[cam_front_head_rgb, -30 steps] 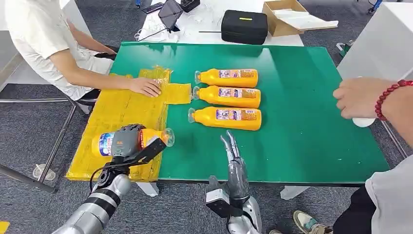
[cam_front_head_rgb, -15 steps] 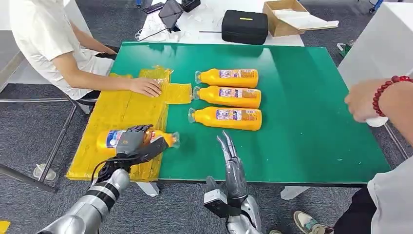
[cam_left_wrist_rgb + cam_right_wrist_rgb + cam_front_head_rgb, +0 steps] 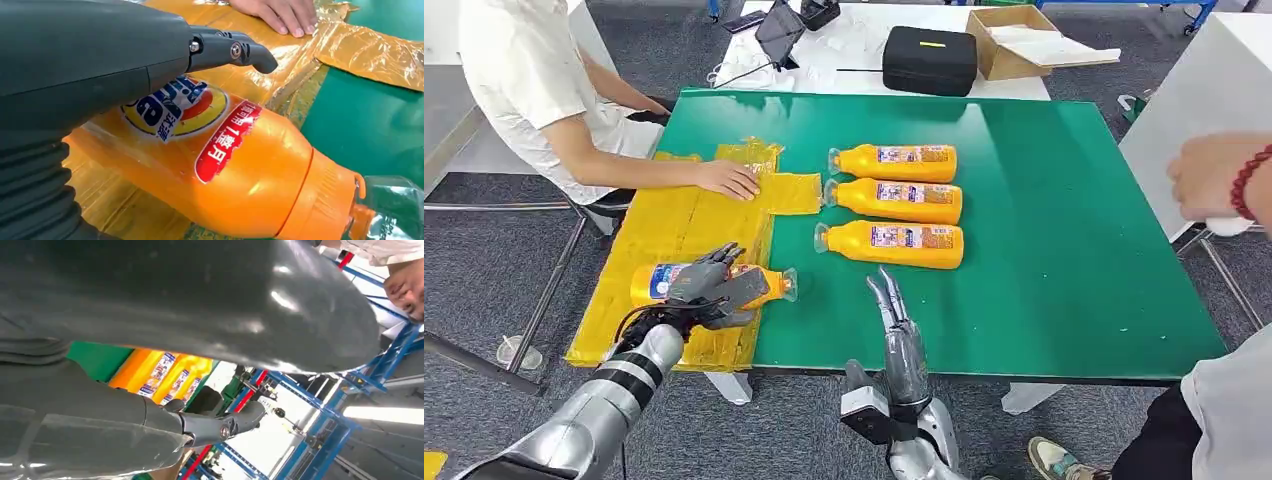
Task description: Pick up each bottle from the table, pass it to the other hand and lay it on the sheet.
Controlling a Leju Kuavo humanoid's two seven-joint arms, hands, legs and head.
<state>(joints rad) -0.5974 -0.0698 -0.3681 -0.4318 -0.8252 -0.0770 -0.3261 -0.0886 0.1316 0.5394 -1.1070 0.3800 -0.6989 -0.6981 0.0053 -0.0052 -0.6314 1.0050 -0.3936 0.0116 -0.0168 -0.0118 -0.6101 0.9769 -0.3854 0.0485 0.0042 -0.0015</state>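
Green desk (image 3: 1064,250) on grey carpeted floor (image 3: 484,250). Beyond its far edge, a white table (image 3: 864,50) with black case (image 3: 929,58) and cardboard box (image 3: 1014,40). Blue framing (image 3: 380,370), possibly shelving, under bright light.

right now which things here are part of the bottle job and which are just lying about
Part of the job:
bottle on the sheet under the left hand
three bottles on the table
yellow sheet
right hand

Lying about:
black case
cardboard box
tablet

orange bottle (image 3: 714,284) lying on yellow sheet (image 3: 669,235)
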